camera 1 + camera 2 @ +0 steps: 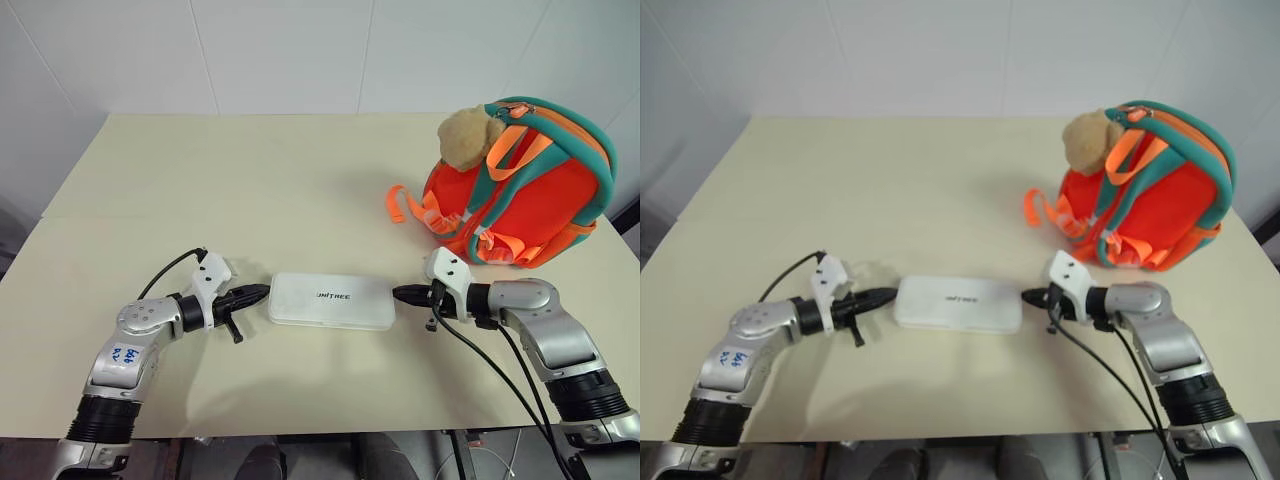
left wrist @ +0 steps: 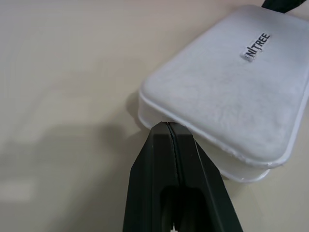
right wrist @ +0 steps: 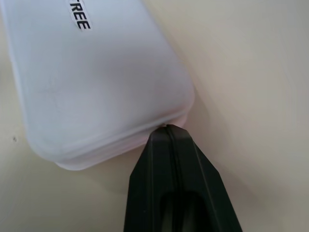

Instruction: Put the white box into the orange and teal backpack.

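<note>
Left claw (image 1: 262, 291): fingers pressed shut, nothing between them; tip at the left short end of the white box (image 1: 331, 301), touching or just shy of it.
Right claw (image 1: 400, 294): also closed on nothing; tip against the right short end of the box, as the right wrist view shows.
Box: lies flat on the counter (image 1: 250, 180), lettering up, pinned between the 2 claw tips, not lifted.
Backpack (image 1: 530, 190): stands at the far right of the counter, well apart from the box; plush toy (image 1: 468, 135) at its top. Whether its opening is unzipped, cannot tell.
Done: both arms placed for a 2-sided squeeze, by my reading.
Left: lift the box, carry it over, get it inside.
</note>
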You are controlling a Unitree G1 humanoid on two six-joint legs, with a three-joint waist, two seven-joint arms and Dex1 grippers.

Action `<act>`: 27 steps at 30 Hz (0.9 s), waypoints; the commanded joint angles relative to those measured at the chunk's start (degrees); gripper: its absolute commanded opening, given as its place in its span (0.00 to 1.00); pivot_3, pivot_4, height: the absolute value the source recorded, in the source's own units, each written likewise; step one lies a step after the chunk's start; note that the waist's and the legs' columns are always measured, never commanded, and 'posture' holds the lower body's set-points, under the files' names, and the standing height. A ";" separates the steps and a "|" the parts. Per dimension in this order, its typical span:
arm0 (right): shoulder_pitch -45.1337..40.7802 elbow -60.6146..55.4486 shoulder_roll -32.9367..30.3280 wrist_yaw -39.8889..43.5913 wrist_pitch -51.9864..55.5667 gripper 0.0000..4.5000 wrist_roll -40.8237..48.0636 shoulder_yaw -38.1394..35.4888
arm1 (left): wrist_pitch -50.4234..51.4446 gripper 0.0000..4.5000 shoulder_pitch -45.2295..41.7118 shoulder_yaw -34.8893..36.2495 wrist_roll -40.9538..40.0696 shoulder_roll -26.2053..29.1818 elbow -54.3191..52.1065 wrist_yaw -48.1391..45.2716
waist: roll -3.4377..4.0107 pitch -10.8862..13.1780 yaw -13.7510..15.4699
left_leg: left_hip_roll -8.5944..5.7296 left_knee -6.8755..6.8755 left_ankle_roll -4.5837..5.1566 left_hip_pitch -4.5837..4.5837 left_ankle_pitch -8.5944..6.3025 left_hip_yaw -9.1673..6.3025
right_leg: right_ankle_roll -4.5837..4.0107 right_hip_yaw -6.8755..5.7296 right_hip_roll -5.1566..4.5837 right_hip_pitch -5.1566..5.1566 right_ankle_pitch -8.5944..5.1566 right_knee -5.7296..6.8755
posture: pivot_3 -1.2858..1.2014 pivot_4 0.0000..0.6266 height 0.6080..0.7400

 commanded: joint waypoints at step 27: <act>4.88 -7.73 -3.20 -0.10 3.54 0.03 3.02 -3.62 | 5.13 0.00 6.76 -1.24 -2.31 -0.88 -12.47 -0.55 | 0.00 0.00 0.15 | -0.02 0.08 0.00 0.05 0.00 0.00 | 0.00 0.01 -0.02 0.05 0.00 -0.10 | 0.52 0.24 1.00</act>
